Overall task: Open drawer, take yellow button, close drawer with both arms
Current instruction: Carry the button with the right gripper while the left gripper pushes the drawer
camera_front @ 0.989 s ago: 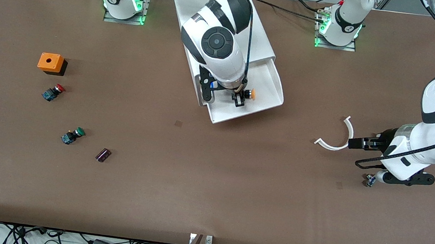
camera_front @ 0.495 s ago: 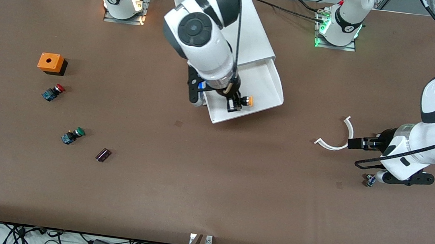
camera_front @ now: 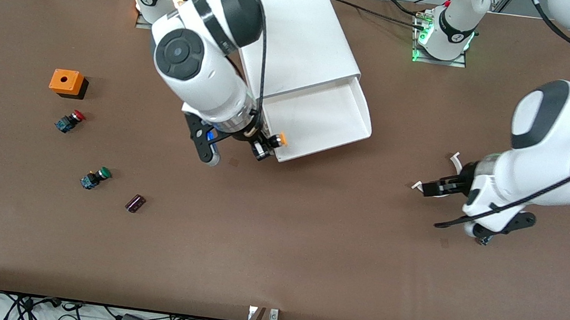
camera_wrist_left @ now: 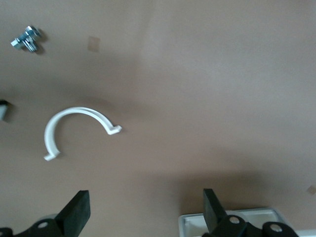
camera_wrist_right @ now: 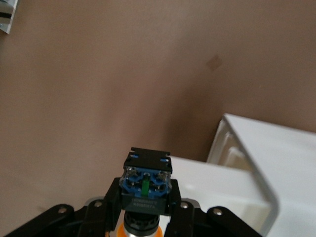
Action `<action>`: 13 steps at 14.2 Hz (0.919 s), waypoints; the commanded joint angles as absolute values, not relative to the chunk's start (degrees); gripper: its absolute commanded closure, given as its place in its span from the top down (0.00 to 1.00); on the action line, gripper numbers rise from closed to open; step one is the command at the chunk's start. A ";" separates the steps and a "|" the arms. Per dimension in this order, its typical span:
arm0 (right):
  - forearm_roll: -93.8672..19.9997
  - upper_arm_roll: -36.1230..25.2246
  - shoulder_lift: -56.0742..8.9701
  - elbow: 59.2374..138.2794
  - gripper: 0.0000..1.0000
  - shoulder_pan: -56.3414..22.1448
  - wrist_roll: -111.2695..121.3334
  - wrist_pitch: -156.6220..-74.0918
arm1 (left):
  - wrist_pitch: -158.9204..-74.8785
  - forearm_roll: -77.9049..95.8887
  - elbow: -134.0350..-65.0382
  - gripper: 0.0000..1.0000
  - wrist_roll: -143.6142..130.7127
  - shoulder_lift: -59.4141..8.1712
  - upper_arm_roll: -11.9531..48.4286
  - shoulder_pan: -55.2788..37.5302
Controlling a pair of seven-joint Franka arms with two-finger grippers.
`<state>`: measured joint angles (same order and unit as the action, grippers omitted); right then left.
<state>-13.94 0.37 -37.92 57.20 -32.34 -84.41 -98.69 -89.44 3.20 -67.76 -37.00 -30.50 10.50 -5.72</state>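
The top drawer (camera_front: 321, 113) stands pulled out of the white cabinet (camera_front: 298, 34), and its tray is bare. My right gripper (camera_front: 264, 150) is shut on the button (camera_front: 279, 140), which has an orange cap and a dark blue-black body. It holds the button in the air over the drawer's front corner toward the right arm's end of the table. In the right wrist view the button (camera_wrist_right: 145, 185) sits between the fingers, with the drawer's corner (camera_wrist_right: 247, 163) beside it. My left gripper (camera_front: 426, 189) is open and empty, high over the table; its open fingers also show in the left wrist view (camera_wrist_left: 144, 217).
A white C-shaped clip (camera_front: 456, 158) lies under the left gripper and shows whole in the left wrist view (camera_wrist_left: 74, 128), with small bolts (camera_wrist_left: 27, 39) beside it. Toward the right arm's end lie an orange box (camera_front: 66, 82), a red-capped button (camera_front: 70, 121), a green-capped button (camera_front: 95, 178) and a small dark part (camera_front: 135, 203).
My right gripper lifted the orange button out of the drawer and carried it toward the right arm's end, over the drawer's corner. My left gripper moved toward the drawer, over the clip.
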 commanded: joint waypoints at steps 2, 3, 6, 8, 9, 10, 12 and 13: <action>-14.06 0.79 -37.18 58.18 0.00 -26.65 -68.07 -91.69 | -95.96 2.99 -70.92 1.00 -48.58 -30.94 10.28 -12.20; -14.06 0.70 -37.09 58.88 0.00 -25.41 -64.63 -90.54 | -97.72 2.99 -71.97 1.00 -49.04 -30.94 10.28 -12.83; -10.21 0.70 -35.34 64.05 0.00 -21.89 -52.52 -90.17 | -102.55 2.81 -75.49 1.00 -50.70 -30.94 10.20 -15.28; -8.18 0.62 -33.23 69.32 0.00 -20.40 -44.34 -91.75 | -107.20 2.81 -79.78 1.00 -52.28 -30.33 10.28 -16.95; -8.09 0.62 -32.61 71.52 0.00 -19.35 -41.25 -92.71 | -108.97 2.81 -81.37 1.00 -54.47 -30.15 10.20 -18.18; -8.00 0.62 -32.00 73.46 0.00 -18.29 -37.74 -93.51 | -109.94 2.73 -82.00 1.00 -57.10 -30.23 10.20 -19.50; -7.91 0.70 -31.56 77.24 0.00 -16.79 -32.11 -96.14 | -110.21 2.64 -82.61 1.00 -58.18 -30.32 10.28 -21.18; -7.82 0.62 -31.20 79.17 0.00 -16.35 -28.69 -97.46 | -110.21 2.72 -83.31 1.00 -58.36 -30.15 10.28 -22.40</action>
